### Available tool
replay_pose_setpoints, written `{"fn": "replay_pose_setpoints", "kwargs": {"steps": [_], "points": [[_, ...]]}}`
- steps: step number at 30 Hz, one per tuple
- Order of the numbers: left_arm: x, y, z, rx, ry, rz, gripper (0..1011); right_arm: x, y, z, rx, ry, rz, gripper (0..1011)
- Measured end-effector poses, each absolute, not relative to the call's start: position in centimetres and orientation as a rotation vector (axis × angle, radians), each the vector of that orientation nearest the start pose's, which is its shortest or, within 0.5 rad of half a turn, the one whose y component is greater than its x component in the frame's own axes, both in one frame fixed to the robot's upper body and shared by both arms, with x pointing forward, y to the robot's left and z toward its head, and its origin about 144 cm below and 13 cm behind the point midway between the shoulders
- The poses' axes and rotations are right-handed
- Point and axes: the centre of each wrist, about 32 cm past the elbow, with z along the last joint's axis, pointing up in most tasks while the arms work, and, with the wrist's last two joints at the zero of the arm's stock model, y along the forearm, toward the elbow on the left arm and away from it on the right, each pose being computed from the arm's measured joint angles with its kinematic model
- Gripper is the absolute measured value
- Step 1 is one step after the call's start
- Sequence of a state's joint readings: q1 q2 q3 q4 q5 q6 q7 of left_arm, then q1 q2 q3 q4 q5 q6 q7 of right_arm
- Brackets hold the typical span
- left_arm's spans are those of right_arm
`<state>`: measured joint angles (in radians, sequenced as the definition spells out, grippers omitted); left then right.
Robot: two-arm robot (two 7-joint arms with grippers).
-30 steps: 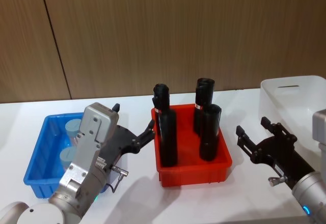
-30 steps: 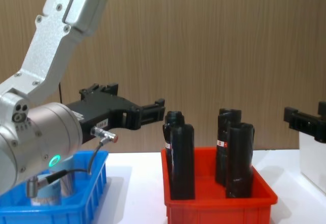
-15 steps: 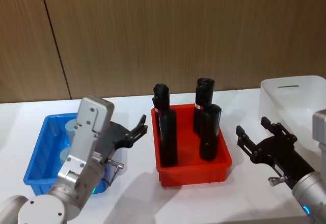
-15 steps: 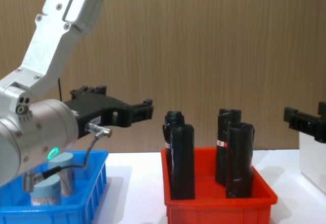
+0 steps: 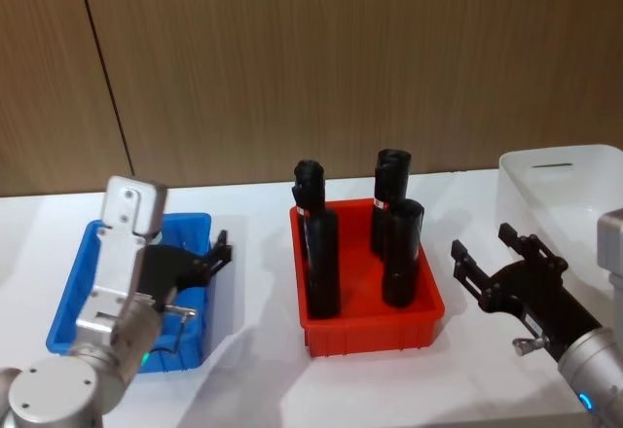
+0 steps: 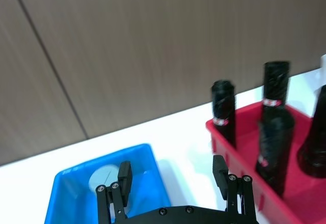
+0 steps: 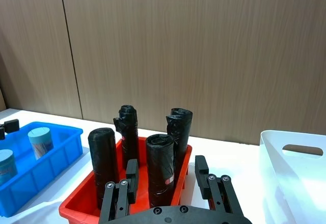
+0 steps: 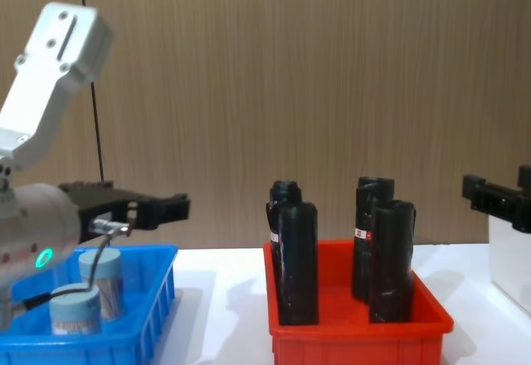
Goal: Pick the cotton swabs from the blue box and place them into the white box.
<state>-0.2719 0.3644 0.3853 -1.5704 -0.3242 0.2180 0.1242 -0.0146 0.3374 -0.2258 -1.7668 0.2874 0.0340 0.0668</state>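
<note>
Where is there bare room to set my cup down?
Bare table lies between the blue box and red box, and in front of the red box. The red box is crowded with rolls of black plastic bags; the left hand hangs over the blue box, the right hand between red and white box.

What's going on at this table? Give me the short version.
A two-armed robot is moving small clear cylindrical jars of cotton swabs from a shallow bright blue plastic box to a white translucent plastic box on its right. Two jars stand in the blue box, untouched. The left gripper hovers above that box, jaws open and holding nothing. The right gripper hangs idle, jaws open, beside a red plastic bin of tall black rolls of plastic bags.
</note>
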Motion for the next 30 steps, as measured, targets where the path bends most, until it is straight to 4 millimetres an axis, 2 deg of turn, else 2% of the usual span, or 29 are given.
{"fn": "replay_pose_setpoints", "kwargs": {"steps": [13, 30], "points": [[52.5, 24.6, 119.9, 0.202, 0.102, 1.435, 1004, 44.3, -23.7, 118.9, 0.026, -0.075, -1.229, 687], [53.5, 26.6, 119.1, 0.218, 0.199, 1.477, 1004, 44.3, -23.7, 118.9, 0.026, -0.075, -1.229, 687]]}}
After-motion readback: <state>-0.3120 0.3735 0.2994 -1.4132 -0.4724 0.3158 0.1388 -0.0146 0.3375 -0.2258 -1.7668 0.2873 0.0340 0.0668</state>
